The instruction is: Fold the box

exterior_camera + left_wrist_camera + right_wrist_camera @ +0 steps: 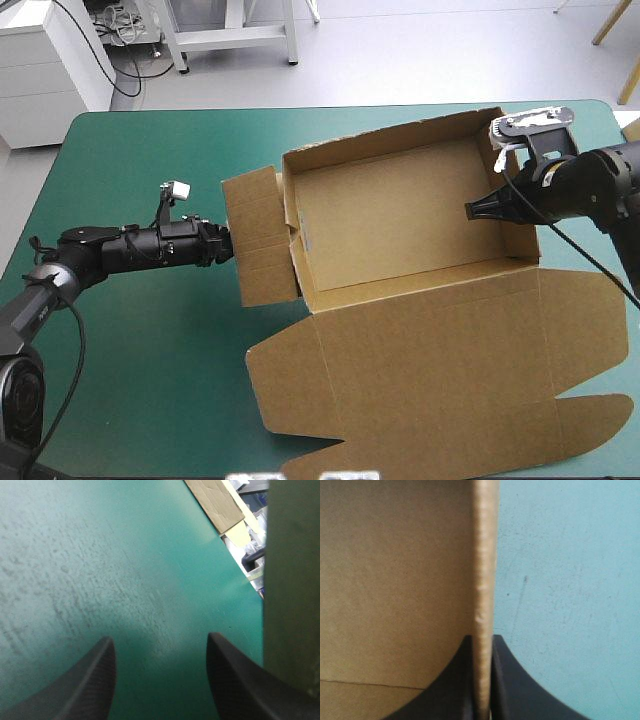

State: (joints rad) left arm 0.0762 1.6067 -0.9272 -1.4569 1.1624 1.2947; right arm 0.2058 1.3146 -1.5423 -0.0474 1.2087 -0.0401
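**The box (pixel 390 215) stands open at centre-right, its right wall pinched in my right gripper**

At 9 o'clock on the teal-green cover (pixel 150 150), my left gripper (pixel 228 246) reaches in level toward the box. From above, its black fingertips blur into the side flap (pixel 260 235), so I cannot tell there whether they touch it. My left wrist view shows more. My left gripper (pixel 160 639) has its fingers well apart, with only bare cover (pixel 100 555) between them. The flap (pixel 292 580) shows only as a blurred band just beside one finger, and it hides everything behind it. Farther ahead, a piece of brown board (pixel 215 500) lies at the cover's edge. It is cut off, and I cannot say whether it belongs to the box.

The flap sticks out from the box's 9 o'clock side. The box itself is an open tray with its walls raised, lying between the table's centre and 3 o'clock. Its lid (pixel 430 370) lies flat toward 6 o'clock, and the near edge runs out of the picture.

At 3 o'clock, my right gripper (pixel 475 210) comes in over the right wall (pixel 522 240) and covers part of it. In my right wrist view, my right gripper (pixel 481 640) is clamped on that wall (pixel 485 555), one finger on each face. The box's inner face (pixel 395 580) is on one side and the cover (pixel 570 555) on the other. The wall's ends are out of sight.
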